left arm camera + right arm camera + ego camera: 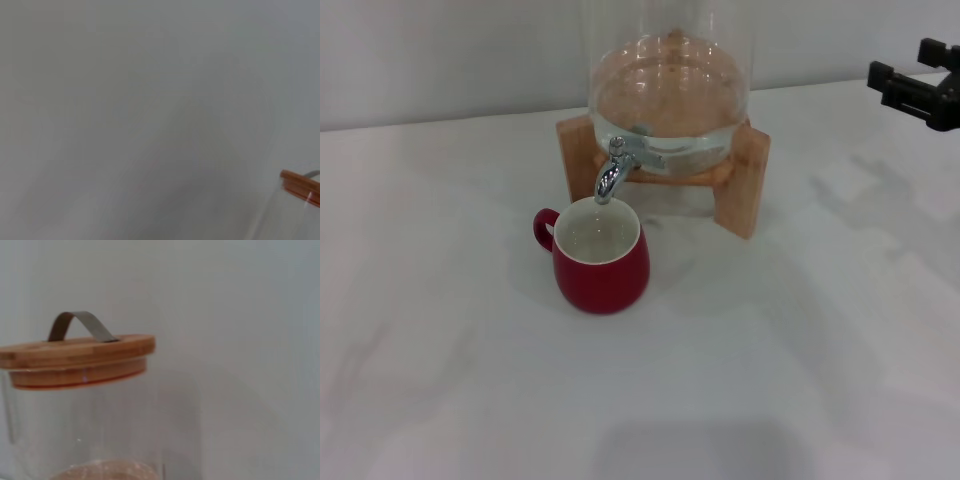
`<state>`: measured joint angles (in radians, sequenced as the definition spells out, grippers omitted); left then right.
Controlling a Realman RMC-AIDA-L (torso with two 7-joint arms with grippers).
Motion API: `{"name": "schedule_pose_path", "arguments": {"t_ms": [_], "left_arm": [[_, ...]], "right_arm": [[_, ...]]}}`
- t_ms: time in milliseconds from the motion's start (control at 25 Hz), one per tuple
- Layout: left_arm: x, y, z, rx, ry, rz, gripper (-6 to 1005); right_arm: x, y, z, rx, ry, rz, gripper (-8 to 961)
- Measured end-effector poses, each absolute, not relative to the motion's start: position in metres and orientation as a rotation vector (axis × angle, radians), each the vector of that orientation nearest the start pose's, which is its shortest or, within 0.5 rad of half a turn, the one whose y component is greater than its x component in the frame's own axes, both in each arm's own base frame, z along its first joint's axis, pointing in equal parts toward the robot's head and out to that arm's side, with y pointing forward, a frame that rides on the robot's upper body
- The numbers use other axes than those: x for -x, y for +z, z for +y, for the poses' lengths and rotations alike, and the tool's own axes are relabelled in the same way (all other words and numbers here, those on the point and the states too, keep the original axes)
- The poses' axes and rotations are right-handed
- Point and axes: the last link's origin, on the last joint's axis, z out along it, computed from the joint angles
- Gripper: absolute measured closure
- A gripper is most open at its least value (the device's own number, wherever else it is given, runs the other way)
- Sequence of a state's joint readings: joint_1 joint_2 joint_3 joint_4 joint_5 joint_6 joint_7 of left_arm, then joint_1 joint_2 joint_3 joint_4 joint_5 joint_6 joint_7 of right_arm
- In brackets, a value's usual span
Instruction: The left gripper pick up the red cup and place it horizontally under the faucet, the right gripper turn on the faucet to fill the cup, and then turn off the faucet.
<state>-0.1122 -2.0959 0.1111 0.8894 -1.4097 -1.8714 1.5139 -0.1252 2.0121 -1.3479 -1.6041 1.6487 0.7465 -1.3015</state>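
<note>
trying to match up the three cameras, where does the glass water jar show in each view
Head view: the glass water jar stands top centre on its wooden stand, faucet over the red cup.
Left wrist view: only the jar's wooden lid edge shows, at the lower right corner.
Right wrist view: the jar's upper body and lid fill the left half.
Shared landmark: the jar itself; both wrist views catch its lid.
</note>
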Motion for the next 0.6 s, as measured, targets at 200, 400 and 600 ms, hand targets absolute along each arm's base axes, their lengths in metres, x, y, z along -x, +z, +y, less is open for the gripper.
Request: {"name": "schedule_pose_path", "arguments": {"t_ms": [200, 400, 600], "left_arm": [[0.368, 0.125, 0.181, 1.894, -1.032, -0.823, 162], [0.37, 0.116, 0.173, 1.889, -1.051, -0.741, 170], [0.364, 0.117, 0.167, 1.912, -1.068, -0.663, 342]], "right_arm": [[-0.257, 0.116, 0.307, 1.928, 0.657, 0.695, 218], [-0.268, 0.115, 0.311, 1.906, 0.689, 0.727, 218], [-0.276, 0.116, 0.31, 1.888, 0.696, 0.752, 218]]}}
